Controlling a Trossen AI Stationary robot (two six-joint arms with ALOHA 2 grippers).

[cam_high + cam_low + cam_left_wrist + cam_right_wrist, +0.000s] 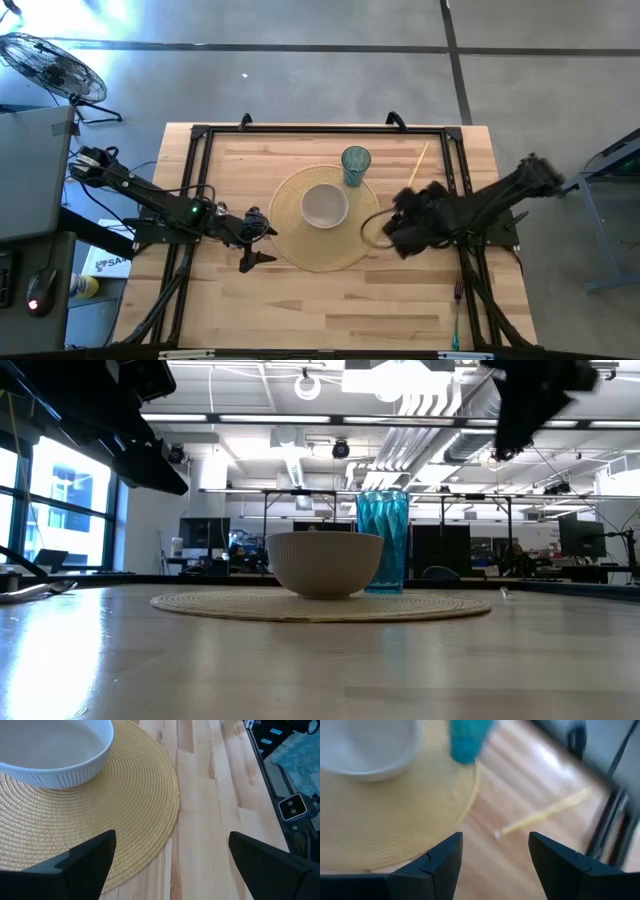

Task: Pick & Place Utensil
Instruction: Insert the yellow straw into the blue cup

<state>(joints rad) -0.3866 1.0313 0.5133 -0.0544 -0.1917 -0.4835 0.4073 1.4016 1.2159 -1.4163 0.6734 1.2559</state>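
Observation:
A thin pale wooden utensil (419, 160) lies flat on the table at the far right, beside the black frame rail; it also shows blurred in the right wrist view (547, 812). A white ribbed bowl (325, 206) sits on a round woven placemat (300, 250) at the table's middle, with a teal tumbler (355, 165) standing at the mat's far edge. My right gripper (495, 852) is open and empty above the mat's right edge, near of the utensil. My left gripper (172, 860) is open and empty at the mat's left edge.
A black frame (200, 135) runs around the table's far and side edges. A dark cable loop (372, 232) hangs from my right arm. Bare wood (330, 310) lies at the table's near side.

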